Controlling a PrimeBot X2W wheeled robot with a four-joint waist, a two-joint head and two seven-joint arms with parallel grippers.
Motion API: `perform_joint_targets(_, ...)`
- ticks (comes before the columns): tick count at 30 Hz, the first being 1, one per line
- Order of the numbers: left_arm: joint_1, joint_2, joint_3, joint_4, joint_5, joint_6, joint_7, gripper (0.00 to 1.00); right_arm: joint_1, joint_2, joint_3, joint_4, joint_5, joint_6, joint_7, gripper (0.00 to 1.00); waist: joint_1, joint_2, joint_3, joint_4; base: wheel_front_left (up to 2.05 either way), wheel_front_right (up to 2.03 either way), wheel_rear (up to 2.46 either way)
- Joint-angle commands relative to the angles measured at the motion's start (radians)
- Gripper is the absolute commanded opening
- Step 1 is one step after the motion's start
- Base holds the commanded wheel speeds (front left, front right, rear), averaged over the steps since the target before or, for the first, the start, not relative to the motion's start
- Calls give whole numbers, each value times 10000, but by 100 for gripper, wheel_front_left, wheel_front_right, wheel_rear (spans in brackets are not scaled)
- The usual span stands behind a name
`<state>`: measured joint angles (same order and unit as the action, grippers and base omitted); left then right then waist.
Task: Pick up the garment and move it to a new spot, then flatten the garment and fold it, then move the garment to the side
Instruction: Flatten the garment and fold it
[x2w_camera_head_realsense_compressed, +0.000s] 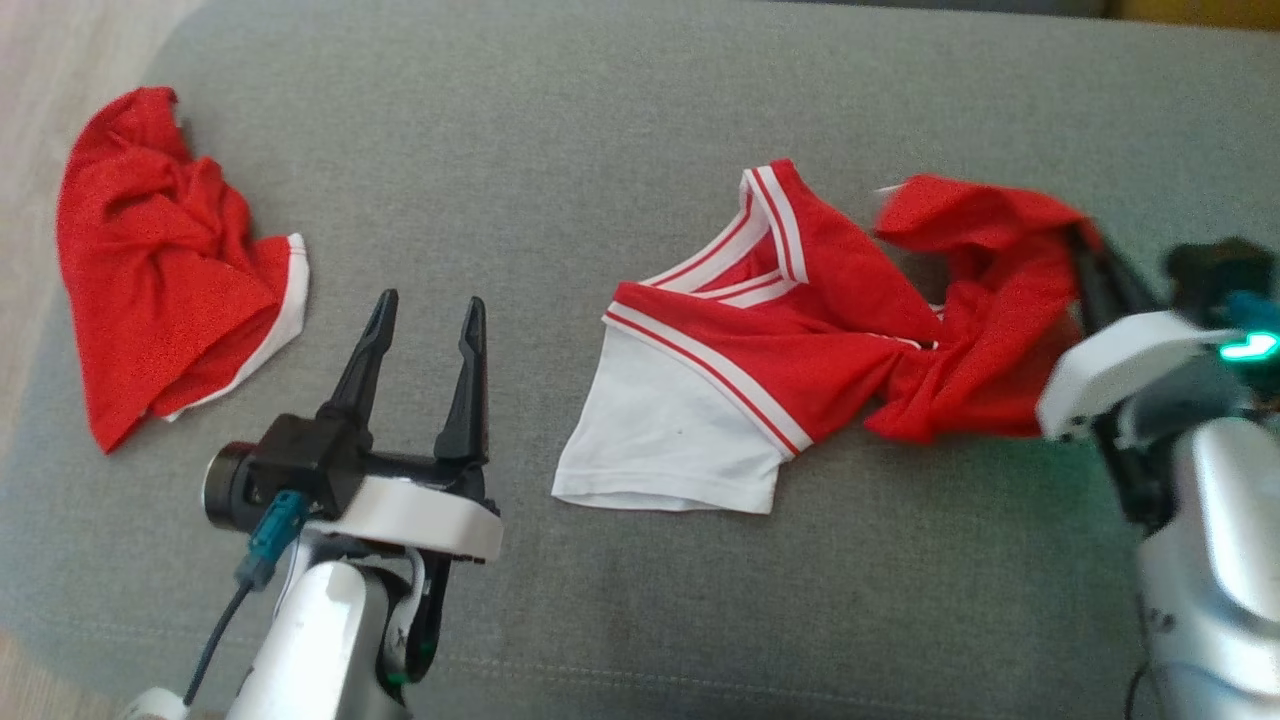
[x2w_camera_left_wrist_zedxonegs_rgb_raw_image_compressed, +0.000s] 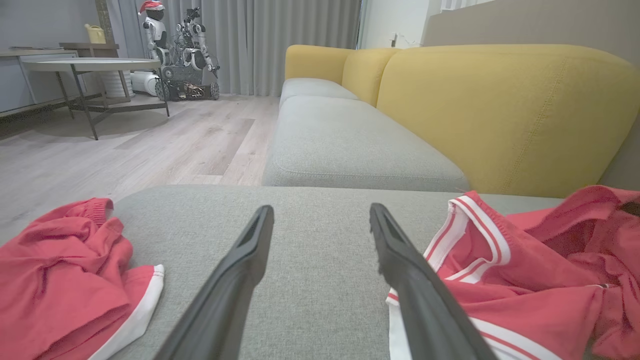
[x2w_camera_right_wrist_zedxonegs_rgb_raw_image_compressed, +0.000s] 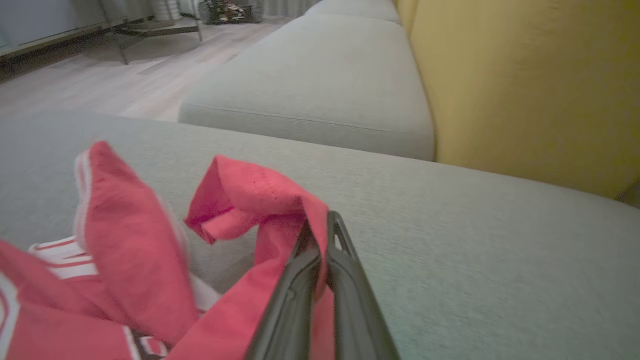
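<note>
One garment (x2w_camera_head_realsense_compressed: 800, 340) is located toward 3 o'clock on sofa seat (x2w_camera_head_realsense_compressed: 560, 120); its red edge is clamped by R fingers (x2w_camera_right_wrist_zedxonegs_rgb_raw_image_compressed: 295, 295). L fingers (x2w_camera_head_realsense_compressed: 466, 390): spread wide, empty. Step: pickup. Next: R fingers open, let go of fabric.

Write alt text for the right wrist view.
The robot's right hand is shut on a raised fold of a crumpled red fabric jersey with white striped trim. The rest of the jersey lies on a grey upholstered sofa seat, with a yellow sofa backrest at the right.
</note>
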<state>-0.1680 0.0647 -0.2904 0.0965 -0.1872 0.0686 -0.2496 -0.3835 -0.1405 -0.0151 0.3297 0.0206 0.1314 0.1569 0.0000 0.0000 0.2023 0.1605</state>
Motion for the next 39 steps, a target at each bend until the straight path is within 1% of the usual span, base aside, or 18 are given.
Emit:
perform_joint_targets(1, -501, 55, 394, -411, 132, -69, -121, 100, -386, 23, -322, -384, 191, -7, -93, 0, 0, 0, 198, -141, 0, 0, 0)
perform_joint_targets(4, -613, 24, 414, -431, 180, -131, -121, 100, -671, 16, -1179, -109, 531, -7, -85, 0, 0, 0, 412, -191, 0, 0, 0)
perform_joint_targets(7, -738, -7, 417, -443, 218, -190, -122, 100, -1071, -97, -1986, 540, 695, -7, -130, 0, 0, 0, 643, -189, 0, 0, 0)
perform_joint_targets(8, -738, -7, 417, -443, 218, -190, -122, 100, -1071, -97, -1986, 540, 695, -7, -130, 0, 0, 0, 643, -189, 0, 0, 0)
perform_joint_targets(9, -775, -17, 416, -434, 231, -206, -122, 100, -1191, -140, -2249, 820, 700, -7, -153, 0, 0, 0, 708, -179, 0, 0, 0)
perform_joint_targets(15, -929, -59, 486, -402, 295, -262, -122, 100, -1739, -395, -3649, 2529, 336, -7, -631, 0, 0, 0, 1003, -200, 0, 0, 0)
perform_joint_targets(18, -934, -71, 547, -368, 330, -286, -122, 100, -1736, -275, -3989, 3188, 88, -7, -804, 0, 0, 0, 1005, -276, 0, 0, 0)
perform_joint_targets(19, -921, -73, 582, -356, 347, -287, -122, 100, -1710, -214, -4058, 3353, 51, -7, -876, 18, 0, 0, 993, -329, 0, 0, 0)
perform_joint_targets(20, -907, -75, 607, -343, 365, -289, -122, 100, -1668, -157, -4120, 3493, 35, -7, -973, 50, 0, 0, 969, -376, 0, 0, 0)
perform_joint_targets(21, -884, -77, 632, -327, 383, -294, -122, 100, -1614, -79, -4176, 3631, 50, -7, -1045, 100, 0, 0, 925, -431, 0, 0, 0)
perform_joint_targets(25, -717, -68, 779, -271, 440, -302, -122, 100, -1363, 199, -4165, 3801, 221, -7, -1574, 100, 0, 0, 670, -686, 0, 0, 0)
perform_joint_targets(26, -592, -45, 858, -240, 463, -301, -122, 100, -1179, 323, -3986, 3630, 343, -7, -1944, 100, 0, 0, 508, -810, 0, 0, 0)
perform_joint_targets(28, -461, -7, 949, -220, 477, -294, -122, 100, -971, 428, -3700, 3266, 465, -7, -2319, 100, 0, 0, 339, -940, 0, 0, 0)
perform_joint_targets(31, -229, 70, 1097, -204, 491, -265, -122, 100, -571, 580, -3047, 2352, 599, -7, -2757, 100, 0, 0, 53, -1144, 0, 0, 0)
perform_joint_targets(33, -62, 115, 1186, -198, 497, -235, -122, 100, -234, 659, -2582, 1576, 604, -7, -2857, 100, 0, 0, -134, -1265, 0, 0, 0)
perform_joint_targets(39, 419, 212, 1369, -168, 487, -150, -122, 100, 1036, 803, -1154, -944, 672, -7, -2549, 100, 0, 0, -571, -1538, 0, 0, 0)
